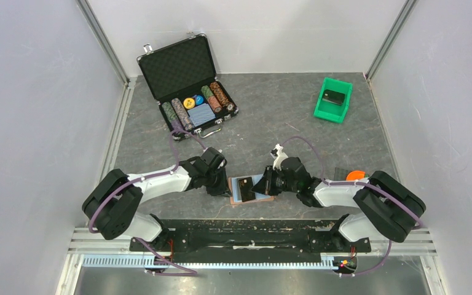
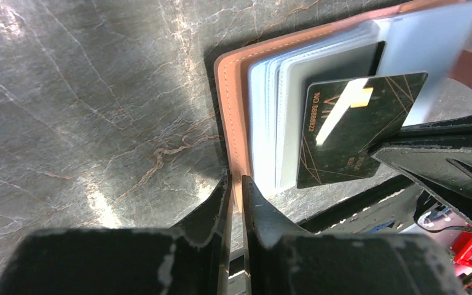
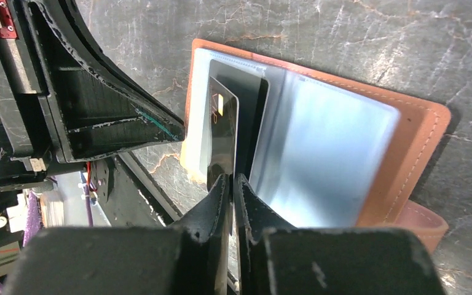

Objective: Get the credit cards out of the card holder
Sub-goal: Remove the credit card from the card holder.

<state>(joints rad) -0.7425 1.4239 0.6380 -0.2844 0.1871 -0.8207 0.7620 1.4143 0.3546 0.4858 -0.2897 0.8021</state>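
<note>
The flat brown bifold card holder (image 3: 421, 141) is lying open on the grey marbled table top (image 1: 295, 123), close to the near edge and between the two arms. Its light blue sleeves are facing up.

The left gripper (image 2: 236, 195) is clamping the holder's stitched brown outer edge, its fingers drawn together with only the leather between them. Read this grip as an anchor: it is likely stopping the holder from sliding or lifting while a card is being drawn.

The right gripper (image 3: 233, 184) is nipping the near edge of one thin dark grey credit card (image 3: 222, 132) with gold line markings, its fingers nearly meeting on it. That card is sitting partly out of its clear sleeve and overlapping one half of the holder.

A second dark card (image 3: 255, 92) is lying behind the first. It appears to be seated in a sleeve, though glare on the plastic is making this hard to confirm.

Treat extraction of the first card as under way, not complete.

Containers:
- The large black hard case (image 1: 178, 67) is standing open at the far left of the table and is holding rows of poker chips (image 1: 212, 98).
- The green plastic bin (image 1: 327, 114) is sitting at the far right and is holding one thick black block (image 1: 334, 96).
</note>
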